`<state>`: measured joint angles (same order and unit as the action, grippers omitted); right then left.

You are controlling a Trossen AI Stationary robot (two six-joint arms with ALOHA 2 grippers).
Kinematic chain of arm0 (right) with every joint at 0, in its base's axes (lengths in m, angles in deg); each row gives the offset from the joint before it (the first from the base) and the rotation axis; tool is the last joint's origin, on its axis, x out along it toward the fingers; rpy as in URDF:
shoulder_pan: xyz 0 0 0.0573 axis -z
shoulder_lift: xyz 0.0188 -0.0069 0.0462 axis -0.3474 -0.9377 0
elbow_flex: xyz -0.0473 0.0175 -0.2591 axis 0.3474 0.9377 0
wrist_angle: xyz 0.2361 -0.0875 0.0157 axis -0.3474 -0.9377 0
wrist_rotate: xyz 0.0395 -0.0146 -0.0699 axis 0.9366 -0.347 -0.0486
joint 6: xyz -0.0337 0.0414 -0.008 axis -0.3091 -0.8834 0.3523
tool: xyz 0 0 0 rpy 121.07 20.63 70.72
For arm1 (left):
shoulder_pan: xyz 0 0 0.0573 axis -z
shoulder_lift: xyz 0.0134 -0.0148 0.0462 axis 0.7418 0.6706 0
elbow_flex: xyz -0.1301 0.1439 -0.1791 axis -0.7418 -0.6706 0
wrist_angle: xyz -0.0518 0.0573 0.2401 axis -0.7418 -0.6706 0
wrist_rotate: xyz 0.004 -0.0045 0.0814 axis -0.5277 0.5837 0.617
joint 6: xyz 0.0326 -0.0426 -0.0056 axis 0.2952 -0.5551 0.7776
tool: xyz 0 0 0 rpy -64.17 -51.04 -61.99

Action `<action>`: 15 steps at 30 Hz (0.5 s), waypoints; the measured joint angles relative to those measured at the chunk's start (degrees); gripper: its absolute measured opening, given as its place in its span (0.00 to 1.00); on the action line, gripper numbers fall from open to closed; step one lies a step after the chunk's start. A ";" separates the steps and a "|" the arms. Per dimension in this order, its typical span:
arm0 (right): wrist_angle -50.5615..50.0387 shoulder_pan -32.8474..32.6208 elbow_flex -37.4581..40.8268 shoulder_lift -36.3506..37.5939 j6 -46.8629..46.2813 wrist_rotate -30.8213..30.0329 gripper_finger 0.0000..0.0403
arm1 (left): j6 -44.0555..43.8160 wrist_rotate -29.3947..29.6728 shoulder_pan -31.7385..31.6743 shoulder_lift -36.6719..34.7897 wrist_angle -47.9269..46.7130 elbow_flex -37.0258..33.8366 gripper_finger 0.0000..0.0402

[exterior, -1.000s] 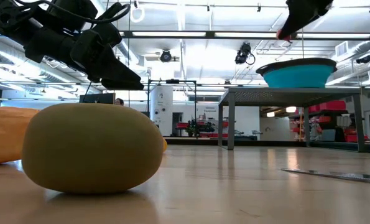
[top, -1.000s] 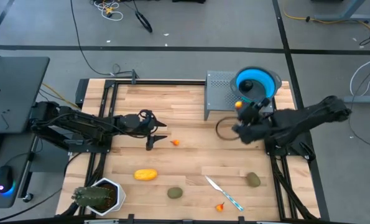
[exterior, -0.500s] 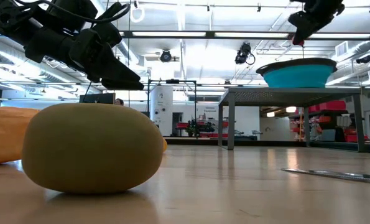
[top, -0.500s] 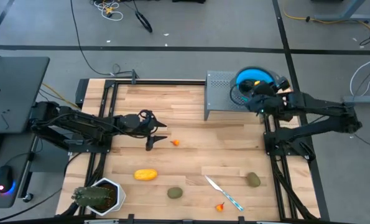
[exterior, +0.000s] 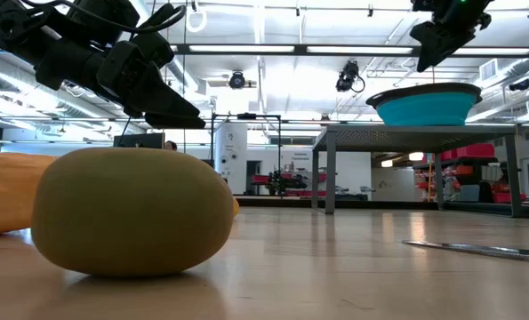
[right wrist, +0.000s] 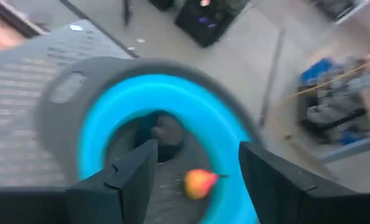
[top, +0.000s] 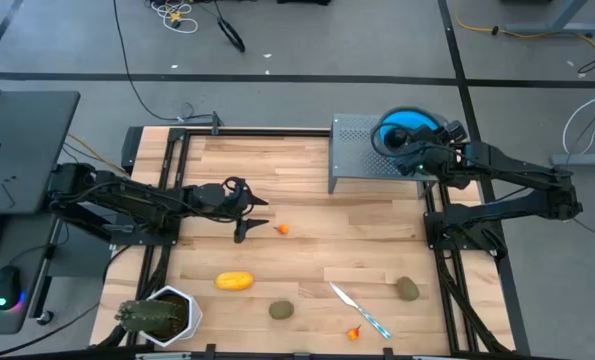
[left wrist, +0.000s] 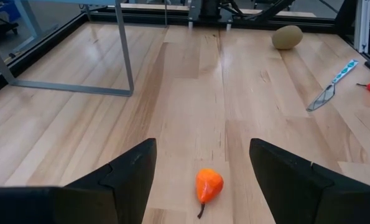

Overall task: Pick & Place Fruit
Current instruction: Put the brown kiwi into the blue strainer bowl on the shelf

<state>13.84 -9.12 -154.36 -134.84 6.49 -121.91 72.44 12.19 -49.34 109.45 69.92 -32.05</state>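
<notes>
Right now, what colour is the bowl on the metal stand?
Bright blue inside, with a grey outer rim; the bowl shows best in the right wrist view.

No text, label, brand, number or sign can be read in any view; the far signs in the room behind the worktop are too small to make out.

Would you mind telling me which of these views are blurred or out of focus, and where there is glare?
Right wrist view: motion-smeared throughout, the blue bowl and the orange fruit in it soft. Low view: the near olive fruit fills the foreground slightly soft, and bright ceiling lights wash out the room behind. Left wrist view: sharp, the orange bit crisp. High view: evenly lit, no glare.
</notes>
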 joint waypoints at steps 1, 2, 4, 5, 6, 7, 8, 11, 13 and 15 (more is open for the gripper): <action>0.79 -0.07 0.00 0.01 -0.33 2.57 0.59 | -0.01 0.00 0.00 0.00 0.00 0.00 0.66; 1.93 -0.10 0.00 0.03 -0.54 6.32 0.59 | -0.10 0.00 0.00 0.00 -0.03 0.00 0.66; 4.00 -0.14 0.00 0.04 -0.69 16.98 0.59 | -0.89 -0.02 0.00 0.00 -0.16 0.00 0.66; 4.40 -0.14 0.00 0.00 -1.30 22.98 0.59 | -1.08 0.00 0.00 0.00 -0.24 0.00 0.66; 4.72 -0.14 0.00 -0.11 -1.95 28.82 0.59 | -1.11 0.00 0.00 0.00 -0.24 0.00 0.66; 4.80 -0.20 0.00 -0.30 -2.39 34.78 0.59 | -1.11 0.00 0.00 0.00 -0.24 0.00 0.66; 4.64 -0.47 0.03 -0.44 -2.83 39.70 0.59 | -1.14 0.00 0.00 0.00 -0.23 0.00 0.66; 4.40 -2.16 0.84 -0.39 -3.40 50.10 0.59 | -1.72 0.00 0.00 -0.02 -0.24 0.00 0.66; 3.85 -3.56 1.32 -0.44 -4.36 54.02 0.59 | -2.41 -0.02 0.08 -0.02 -0.24 0.00 0.66; 3.71 -4.98 1.94 -0.40 -5.61 55.63 0.59 | -2.56 0.00 0.33 -0.02 -0.24 0.00 0.66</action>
<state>17.54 -14.10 -152.42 -135.24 0.88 -66.27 69.89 12.19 -49.00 109.43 69.68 -32.05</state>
